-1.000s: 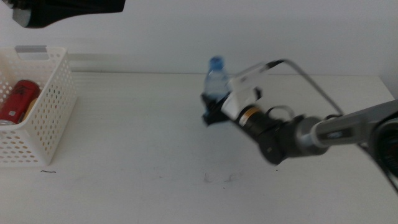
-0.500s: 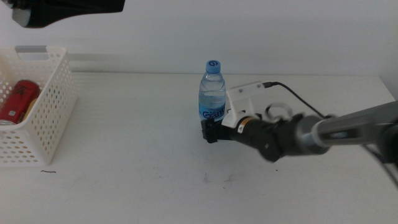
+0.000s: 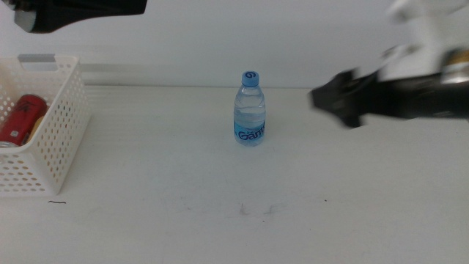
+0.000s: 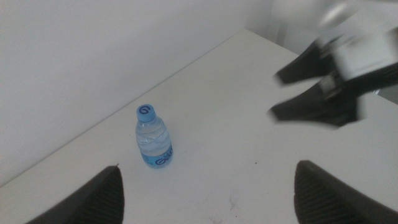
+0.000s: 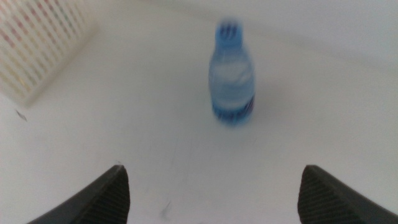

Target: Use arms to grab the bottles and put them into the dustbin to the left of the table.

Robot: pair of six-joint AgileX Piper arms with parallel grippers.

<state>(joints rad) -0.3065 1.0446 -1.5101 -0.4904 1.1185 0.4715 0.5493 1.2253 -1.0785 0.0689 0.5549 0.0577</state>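
Water bottle (image 3: 250,108) stands upright, cap on, alone mid-table, far half, touching nothing. Near edge of the table (image 3: 220,235) is bare except faint scuffs.

Right gripper (image 3: 344,99) sits at 3 o'clock of the bottle, well apart and raised, jaws spread and empty; its wrist view shows the bottle (image 5: 232,74) centred between them but blurred.

Left gripper (image 4: 205,193) is high above the table at about 10 o'clock of the bottle, jaws wide, nothing between them, bottle (image 4: 153,137) in sight below.

Dustbin (image 3: 55,139) is at 9 o'clock, at the left table edge, well apart from the bottle, a red can (image 3: 22,117) lying inside.

My read for the grab: left arm is nearer the bin, so use it. Come in level, jaws straddling the label band, not the cap. Close firmly, since thin plastic likely flexes. Lift clear of the bin rim before releasing.
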